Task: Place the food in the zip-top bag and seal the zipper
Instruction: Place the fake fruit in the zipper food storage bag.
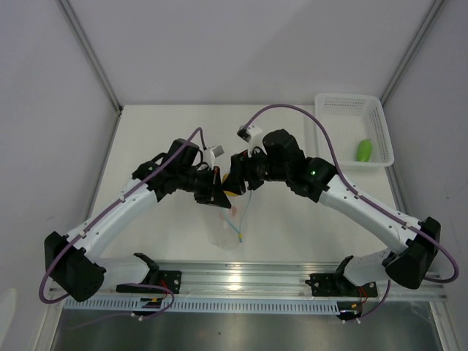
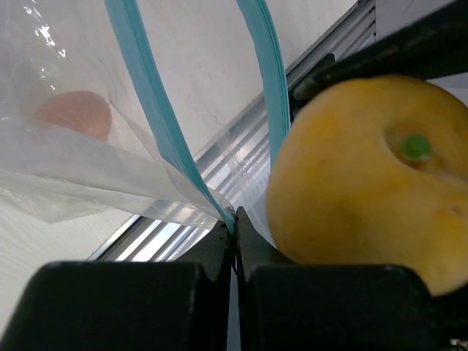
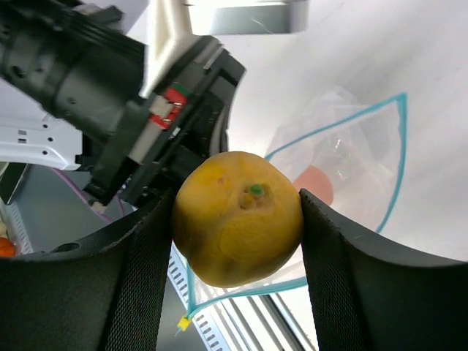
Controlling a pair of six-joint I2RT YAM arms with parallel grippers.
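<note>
At centre frame, the left gripper (image 2: 235, 241) is closed on the zipper (image 2: 146, 95) edge of the zip-top bag (image 1: 225, 232), whose mouth gapes. The right gripper (image 1: 238, 180) clamps the orange-yellow fruit (image 3: 238, 223) beside that mouth, not yet inside. At upper right, the green piece (image 1: 363, 150) lies in the white basket (image 1: 344, 104). Nothing is sealed yet.

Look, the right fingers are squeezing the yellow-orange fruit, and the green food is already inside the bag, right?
Not quite. The green food isn't inside the bag; it lies in the white basket at the far right, as the top view shows. The right fingers do squeeze the yellow-orange fruit.
</note>
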